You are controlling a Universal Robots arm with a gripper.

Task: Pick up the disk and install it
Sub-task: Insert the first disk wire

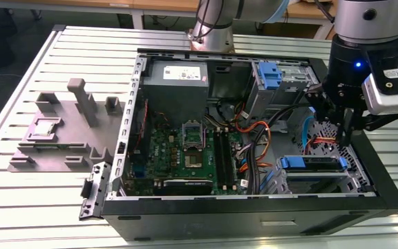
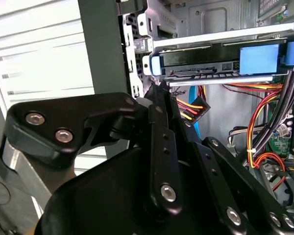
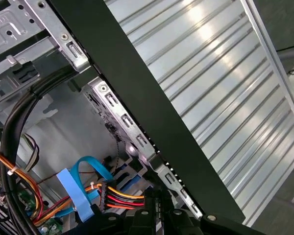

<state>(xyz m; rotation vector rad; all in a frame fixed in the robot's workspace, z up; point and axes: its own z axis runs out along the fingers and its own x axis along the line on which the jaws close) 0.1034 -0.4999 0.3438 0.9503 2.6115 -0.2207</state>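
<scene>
The disk [image 1: 312,164], a drive in a blue plastic carrier, sits in the drive bay at the front right corner of the open computer case [image 1: 254,210]. In the second wrist view the disk [image 2: 210,58] lies level in the metal cage, with blue tabs at both ends. My gripper [image 1: 343,136] hangs just behind the bay, over the case's right side, apart from the disk. Its black fingers [image 2: 157,98] are pressed together with nothing between them. The first wrist view shows the gripper [image 3: 154,198] next to the case's side wall.
A bundle of red, yellow and orange cables [image 2: 191,110] and a blue ribbon cable [image 3: 81,191] lie just under the fingers. A second blue carrier [image 1: 269,75] sits in the upper bay beside the grey power supply box [image 1: 176,78]. A grey fixture plate [image 1: 60,137] lies at the exterior view's left.
</scene>
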